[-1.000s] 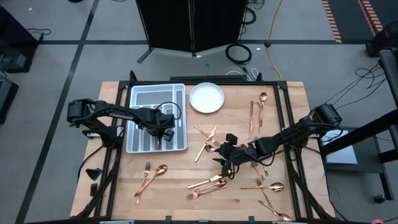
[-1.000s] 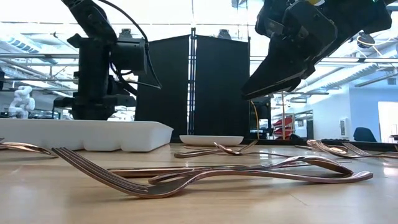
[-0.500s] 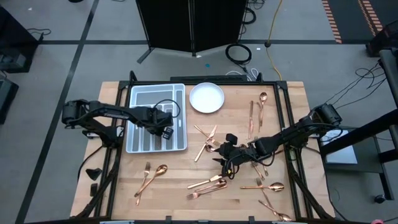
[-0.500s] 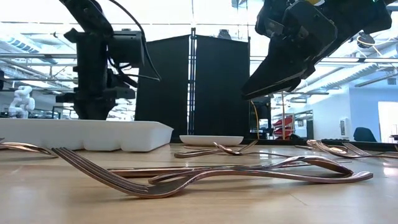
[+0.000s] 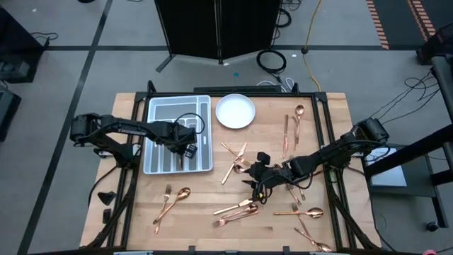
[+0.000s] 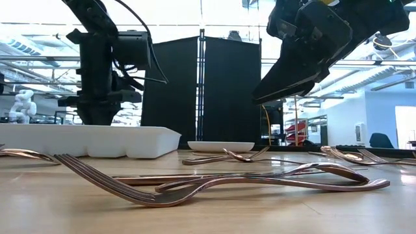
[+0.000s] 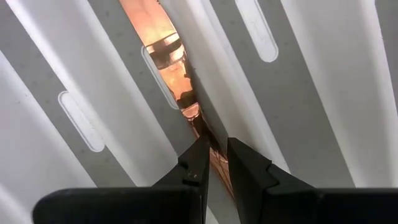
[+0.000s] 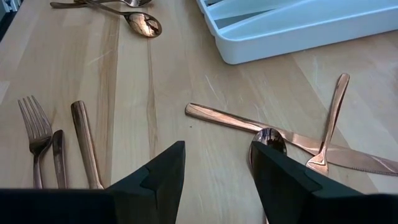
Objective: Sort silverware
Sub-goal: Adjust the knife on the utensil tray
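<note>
The silverware is copper forks, spoons and knives, most of them scattered on the wooden table (image 5: 205,205). My left gripper (image 7: 216,152) points straight down into the grey compartmented tray (image 5: 150,142). It is slightly open over one copper piece (image 7: 163,46) that lies along a compartment. My right gripper (image 8: 216,163) hangs open above the table's middle, slanting down toward the left. A spoon (image 8: 268,138) and a knife (image 8: 227,118) lie just beyond its fingertips, untouched. In the low view the tray wall (image 6: 91,140) hides my left fingers. My left gripper holds its two fingers slightly apart over the copper piece's slim part, coming from above and pointing down. The broad far end (image 7: 155,31) lies down in the tray compartment beside a divider. The fingers themselves hide part of the piece.
A white round plate (image 5: 235,111) stands at the far edge, right of the tray. Loose pieces lie near the front left (image 5: 173,200), front middle (image 5: 237,209), front right (image 5: 301,212) and far right (image 5: 294,126). A fork (image 6: 162,188) lies close to the low camera.
</note>
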Controlling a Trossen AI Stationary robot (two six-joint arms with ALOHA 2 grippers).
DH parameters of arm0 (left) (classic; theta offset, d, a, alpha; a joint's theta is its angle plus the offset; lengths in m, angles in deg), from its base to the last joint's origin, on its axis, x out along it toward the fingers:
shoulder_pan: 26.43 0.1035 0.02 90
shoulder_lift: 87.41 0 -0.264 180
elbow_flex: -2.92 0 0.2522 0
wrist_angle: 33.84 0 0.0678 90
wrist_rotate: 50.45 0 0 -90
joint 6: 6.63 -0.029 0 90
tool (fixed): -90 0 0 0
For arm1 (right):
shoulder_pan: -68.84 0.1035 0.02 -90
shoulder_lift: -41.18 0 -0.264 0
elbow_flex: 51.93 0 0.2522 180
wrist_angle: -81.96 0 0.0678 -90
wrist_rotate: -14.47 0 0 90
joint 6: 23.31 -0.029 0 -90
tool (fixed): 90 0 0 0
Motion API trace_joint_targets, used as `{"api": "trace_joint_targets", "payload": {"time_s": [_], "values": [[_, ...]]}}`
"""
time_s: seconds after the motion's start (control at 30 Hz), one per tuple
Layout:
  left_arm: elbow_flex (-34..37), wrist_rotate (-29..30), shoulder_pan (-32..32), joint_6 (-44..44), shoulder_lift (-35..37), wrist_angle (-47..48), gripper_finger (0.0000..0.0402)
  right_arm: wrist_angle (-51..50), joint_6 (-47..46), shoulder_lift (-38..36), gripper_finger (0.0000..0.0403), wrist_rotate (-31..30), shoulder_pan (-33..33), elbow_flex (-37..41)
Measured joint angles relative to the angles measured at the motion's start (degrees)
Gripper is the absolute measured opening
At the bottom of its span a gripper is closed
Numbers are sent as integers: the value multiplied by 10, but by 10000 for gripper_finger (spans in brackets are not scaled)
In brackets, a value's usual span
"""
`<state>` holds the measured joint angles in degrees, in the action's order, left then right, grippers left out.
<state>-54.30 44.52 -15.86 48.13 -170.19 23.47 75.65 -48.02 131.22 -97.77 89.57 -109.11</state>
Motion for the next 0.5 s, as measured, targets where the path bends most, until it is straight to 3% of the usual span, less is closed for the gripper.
{"api": "trace_joint_targets", "payload": {"time_s": [0.2, 0.5], "values": [[0, -42, -2, -25, -3, -4, 52, 0, 1, 0, 174, 0, 0, 0], [0, -40, 0, -12, -3, -8, 63, 0, 1, 0, 174, 0, 0, 0]]}}
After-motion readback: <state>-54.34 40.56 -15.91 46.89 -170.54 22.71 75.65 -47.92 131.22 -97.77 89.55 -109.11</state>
